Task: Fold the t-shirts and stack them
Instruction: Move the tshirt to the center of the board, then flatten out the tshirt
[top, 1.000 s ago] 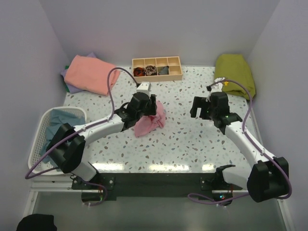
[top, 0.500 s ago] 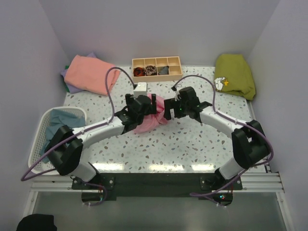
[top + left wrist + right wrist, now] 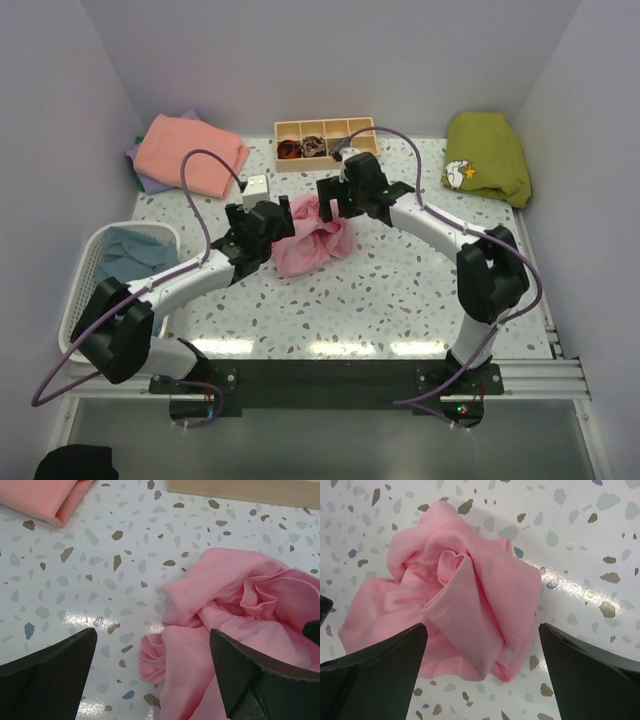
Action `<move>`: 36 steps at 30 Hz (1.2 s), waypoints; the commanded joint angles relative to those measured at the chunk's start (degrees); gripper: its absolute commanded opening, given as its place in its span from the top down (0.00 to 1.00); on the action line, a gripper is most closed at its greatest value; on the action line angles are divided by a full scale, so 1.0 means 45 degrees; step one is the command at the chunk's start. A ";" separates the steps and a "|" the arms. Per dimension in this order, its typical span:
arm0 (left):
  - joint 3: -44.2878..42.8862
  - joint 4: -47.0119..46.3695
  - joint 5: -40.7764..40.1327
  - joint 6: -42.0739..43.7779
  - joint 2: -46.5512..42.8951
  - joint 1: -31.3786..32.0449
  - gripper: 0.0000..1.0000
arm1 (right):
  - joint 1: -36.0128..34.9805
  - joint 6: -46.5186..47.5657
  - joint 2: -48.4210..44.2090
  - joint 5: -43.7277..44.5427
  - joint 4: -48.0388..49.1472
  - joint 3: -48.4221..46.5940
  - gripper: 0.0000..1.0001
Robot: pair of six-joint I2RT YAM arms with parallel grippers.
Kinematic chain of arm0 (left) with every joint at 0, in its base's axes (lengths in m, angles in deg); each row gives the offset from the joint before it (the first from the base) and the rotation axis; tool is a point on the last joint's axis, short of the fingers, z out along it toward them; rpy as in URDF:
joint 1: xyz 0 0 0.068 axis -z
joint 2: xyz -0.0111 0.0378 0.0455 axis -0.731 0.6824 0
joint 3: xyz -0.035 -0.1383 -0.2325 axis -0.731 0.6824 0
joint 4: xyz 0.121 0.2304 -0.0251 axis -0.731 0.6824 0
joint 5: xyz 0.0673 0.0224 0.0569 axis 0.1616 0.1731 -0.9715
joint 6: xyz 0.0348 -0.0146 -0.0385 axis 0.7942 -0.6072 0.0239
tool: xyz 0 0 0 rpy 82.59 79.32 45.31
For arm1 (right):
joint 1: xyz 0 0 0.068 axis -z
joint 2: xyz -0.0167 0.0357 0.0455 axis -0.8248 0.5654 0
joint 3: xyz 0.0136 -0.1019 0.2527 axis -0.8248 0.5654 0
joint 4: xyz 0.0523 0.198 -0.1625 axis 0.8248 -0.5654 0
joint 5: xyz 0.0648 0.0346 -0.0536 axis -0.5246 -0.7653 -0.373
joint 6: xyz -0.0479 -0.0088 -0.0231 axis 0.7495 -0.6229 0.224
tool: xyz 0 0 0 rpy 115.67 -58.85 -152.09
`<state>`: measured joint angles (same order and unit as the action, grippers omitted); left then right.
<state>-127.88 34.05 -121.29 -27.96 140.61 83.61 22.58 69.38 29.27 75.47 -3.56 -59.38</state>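
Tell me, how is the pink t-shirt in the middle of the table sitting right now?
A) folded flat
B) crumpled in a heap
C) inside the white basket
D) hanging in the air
B: the pink t-shirt sits bunched in wrinkled folds on the speckled table.

A crumpled t-shirt [image 3: 312,243] is lying mid-table [image 3: 400,290], with the left gripper [image 3: 280,218] hanging at its left and the right gripper [image 3: 332,203] just behind it. Folded t-shirts [image 3: 188,153] are sitting far left, a compartmented tray [image 3: 327,142] far centre, a bundled garment [image 3: 488,157] far right, and a basket [image 3: 78,290] near left is holding another t-shirt [image 3: 128,252].
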 commanded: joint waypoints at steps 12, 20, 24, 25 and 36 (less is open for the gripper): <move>0.0684 -0.1445 0.1344 -0.0630 0.0773 -0.0369 0.00 | 0.0046 0.0556 -0.0049 0.0729 -0.0289 -0.0600 1.00; 0.0587 -0.1622 0.2126 -0.0707 0.1184 -0.0526 0.00 | 0.0047 0.0811 -0.6642 0.5254 -0.1223 0.1587 1.00; 0.0529 -0.1856 0.2380 -0.0806 0.1417 -0.0526 0.00 | 0.0144 0.0286 -0.8234 0.8184 -0.3092 0.2369 1.00; 0.0471 -0.1838 0.2516 -0.0806 0.1496 -0.0526 0.00 | 0.0144 0.0090 -0.8468 0.8480 -0.3370 0.2738 1.00; -0.0837 -0.2266 0.4234 -0.0279 0.3290 -0.0506 0.00 | 0.0144 -0.0733 -1.0268 0.8446 -0.4349 0.3738 1.00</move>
<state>-126.74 28.13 -106.29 -30.37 152.96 81.56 23.28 67.67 -15.48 112.98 -20.98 -40.96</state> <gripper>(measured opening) 0.997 0.014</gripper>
